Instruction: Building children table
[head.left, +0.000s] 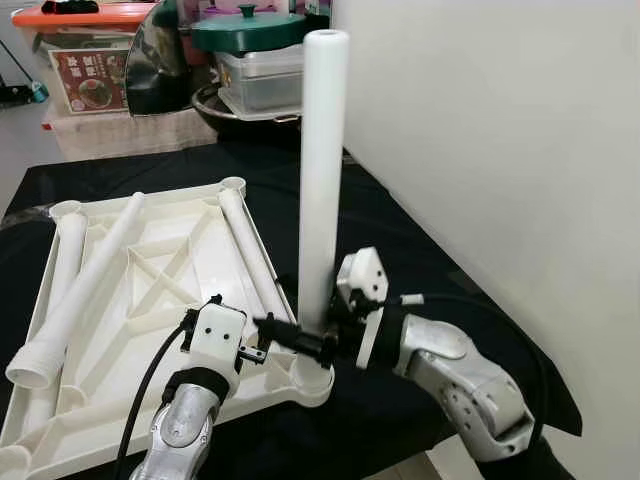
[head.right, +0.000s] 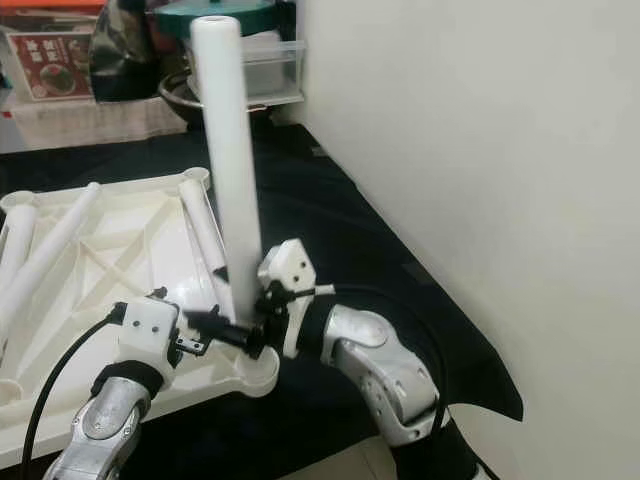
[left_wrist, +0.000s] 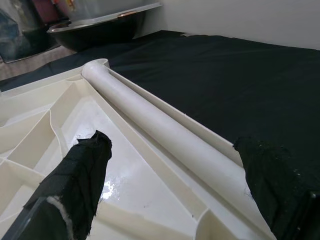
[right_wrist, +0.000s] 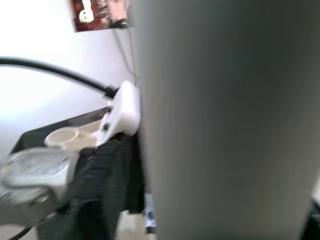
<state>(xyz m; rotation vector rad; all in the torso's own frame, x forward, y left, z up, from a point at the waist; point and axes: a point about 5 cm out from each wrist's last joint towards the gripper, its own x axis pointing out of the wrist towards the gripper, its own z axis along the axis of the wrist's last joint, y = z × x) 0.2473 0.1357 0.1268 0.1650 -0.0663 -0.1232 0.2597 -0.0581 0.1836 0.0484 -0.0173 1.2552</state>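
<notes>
A white plastic tabletop (head.left: 150, 270) lies upside down on a black cloth. A white leg (head.left: 322, 170) stands upright in its near right corner socket (head.left: 318, 378). My right gripper (head.left: 315, 340) is shut around this leg low down, one black finger crossing in front of it. In the right wrist view the leg (right_wrist: 225, 120) is very close. My left gripper (head.left: 228, 325) hovers just left of that corner, open. Its fingers (left_wrist: 75, 185) are spread wide in the left wrist view, with a lying leg (left_wrist: 160, 125) between them.
Three more legs lie in the tabletop: along the right rim (head.left: 250, 250), diagonally (head.left: 90, 290) and at the left (head.left: 65, 250). A pot (head.left: 250, 30) and storage boxes (head.left: 90, 70) stand behind. A white wall (head.left: 500, 150) runs on the right.
</notes>
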